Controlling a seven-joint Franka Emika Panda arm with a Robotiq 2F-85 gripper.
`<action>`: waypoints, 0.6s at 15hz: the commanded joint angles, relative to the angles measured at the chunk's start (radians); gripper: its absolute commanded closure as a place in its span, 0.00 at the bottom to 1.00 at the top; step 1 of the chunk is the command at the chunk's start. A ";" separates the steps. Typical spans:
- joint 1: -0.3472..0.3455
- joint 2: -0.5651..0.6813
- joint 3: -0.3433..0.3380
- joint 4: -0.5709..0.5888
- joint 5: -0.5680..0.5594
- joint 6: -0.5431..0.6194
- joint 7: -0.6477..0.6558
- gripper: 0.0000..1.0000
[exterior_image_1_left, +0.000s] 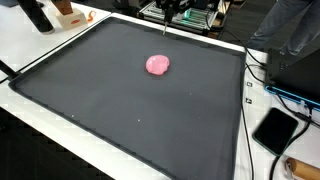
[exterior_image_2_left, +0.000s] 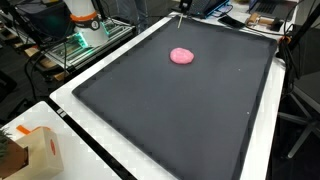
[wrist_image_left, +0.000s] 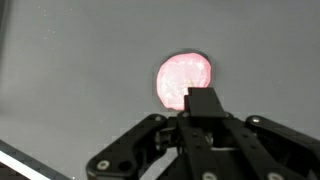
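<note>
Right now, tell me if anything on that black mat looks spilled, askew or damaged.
Nothing stands out. The pink lump lies whole and alone on the black mat, which sits flat with no visible stains or tears. The gripper hangs near the mat's edge, apart from the lump.

- 1 white table carries 1 dark mat covering most of its top.
- 1 pink lump lies on the mat.
- 1 flat black slab lies on the table beside the mat.
</note>
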 joint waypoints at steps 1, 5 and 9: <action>-0.035 -0.073 0.009 -0.005 0.087 -0.062 -0.130 0.97; -0.054 -0.121 0.002 0.018 0.159 -0.116 -0.247 0.97; -0.068 -0.155 -0.006 0.030 0.203 -0.118 -0.317 0.97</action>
